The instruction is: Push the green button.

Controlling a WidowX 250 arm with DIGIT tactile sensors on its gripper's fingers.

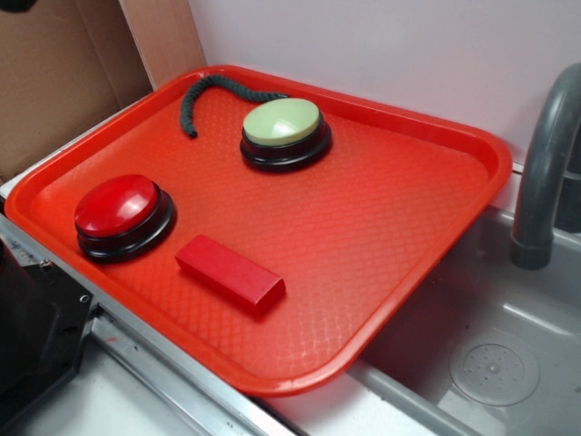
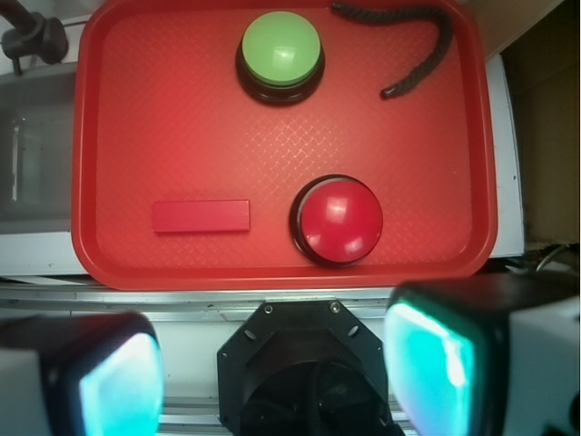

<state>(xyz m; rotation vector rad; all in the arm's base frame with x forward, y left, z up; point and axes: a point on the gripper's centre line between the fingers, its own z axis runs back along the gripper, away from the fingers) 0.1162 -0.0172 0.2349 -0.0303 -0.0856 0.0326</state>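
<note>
— So, from the side view, what sits in the red tray (image 1: 472, 195)?

— My green button (image 1: 283, 124) at the far end, by a dark rope (image 1: 211, 91). Nearer me are a red button (image 1: 121, 209) and a red block (image 1: 231, 272).

— And from your wrist?

— My gripper (image 2: 272, 372) is wide open and holds nothing, well back from the tray. The red button is closer, so I might press it by mistake.

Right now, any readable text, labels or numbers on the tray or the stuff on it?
None readable in either view.
Green button: plain dome, no marking.
Red button: plain dome, only glare.
Red block: blank faces.
Tray: only a stamped grid texture.
Black rope: nothing on it.
</note>
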